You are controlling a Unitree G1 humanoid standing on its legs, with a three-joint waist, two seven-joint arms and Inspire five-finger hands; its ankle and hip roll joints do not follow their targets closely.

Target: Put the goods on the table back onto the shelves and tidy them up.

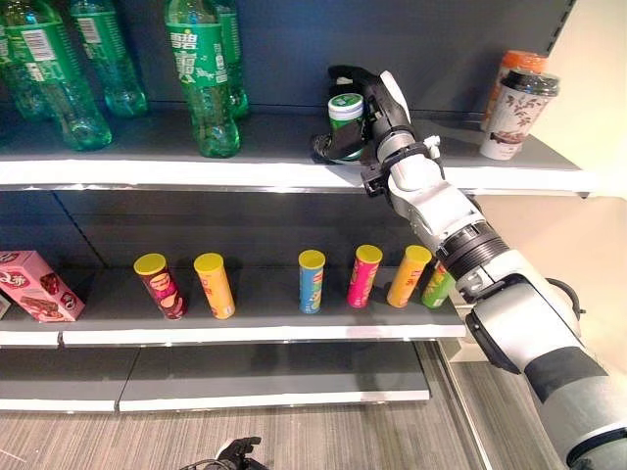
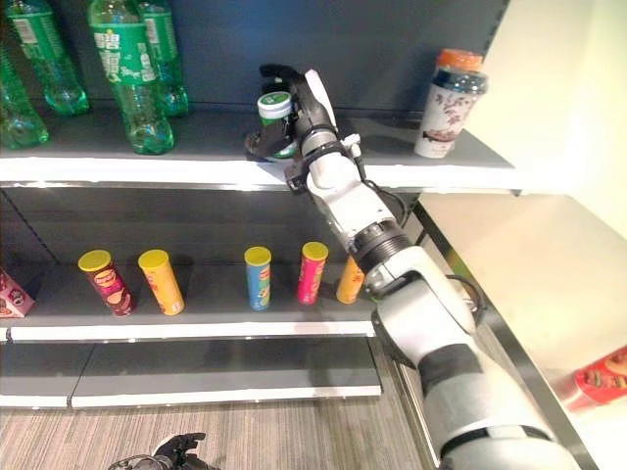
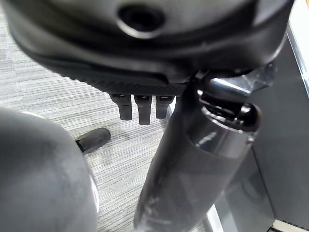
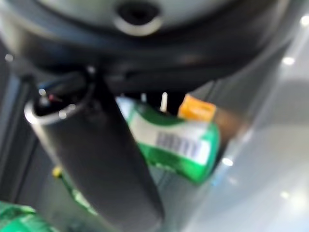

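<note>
Right now the right hand [image 1: 377,117] has its dark fingers and thumb curled round a small green can with a white lid [image 1: 345,116], letting go of it as it stands upright on the top shelf [image 1: 255,157] of the grey metal rack — between the tall green plastic bottles [image 1: 201,78] and the orange-lidded drink cup [image 1: 517,103]. I judge this to be the placing step: keep the can's base flat on the smooth metal, clear of the front lip, and let go without nudging it. A short rigid cylinder should stand steadily; the slick shelf may let it slide if bumped. On the shelf below stands a row of slim cardboard snack tubes [image 1: 312,279] with yellow lids. The left hand [image 1: 238,453] hangs low over the ribbed grey floor, fingers loosely extended.
</note>
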